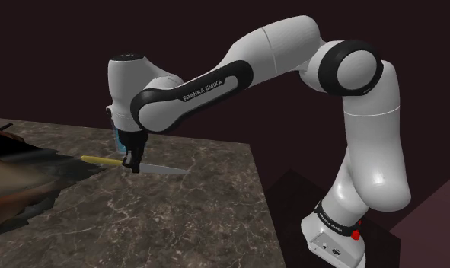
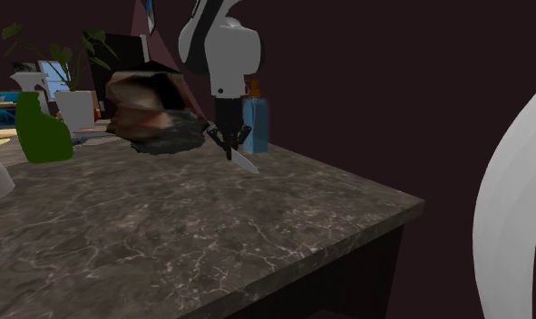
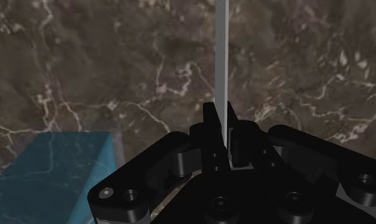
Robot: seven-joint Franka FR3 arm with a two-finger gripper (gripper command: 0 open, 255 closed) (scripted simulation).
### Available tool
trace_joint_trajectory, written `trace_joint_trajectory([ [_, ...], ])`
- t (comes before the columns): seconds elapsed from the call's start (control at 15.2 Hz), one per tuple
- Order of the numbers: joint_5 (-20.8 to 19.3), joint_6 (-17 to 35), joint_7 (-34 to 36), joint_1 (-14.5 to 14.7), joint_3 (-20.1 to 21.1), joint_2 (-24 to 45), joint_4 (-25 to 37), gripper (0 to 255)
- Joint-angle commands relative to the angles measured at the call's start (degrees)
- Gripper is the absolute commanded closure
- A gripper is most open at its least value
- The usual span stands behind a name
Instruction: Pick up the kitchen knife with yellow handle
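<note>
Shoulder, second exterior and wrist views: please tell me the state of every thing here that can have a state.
gripper: shut on the knife, pointing down at the counter.
knife: clasped between the fingers, nearly level, yellow handle out one side, blade out the other.
green spray bottle: upright on the counter.
blue bottle: upright, behind the gripper.
potted plant: upright.

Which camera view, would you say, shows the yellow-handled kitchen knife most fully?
The shoulder view: the yellow-handled, grey-bladed kitchen knife shows full length, either side of the black gripper clasping it. The second exterior view catches its blade tip; the wrist view, its blade edge-on between the fingers.
</note>
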Motion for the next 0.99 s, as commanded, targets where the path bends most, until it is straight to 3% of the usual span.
trace_joint_trajectory([
  [0.0, 0.1, 0.2, -0.1, -0.2, 0.0, -0.5, -0.7, 255],
  [0.92, 1.9, -8.6, -1.3, -0.6, 1.0, -4.5, 4.3, 255],
])
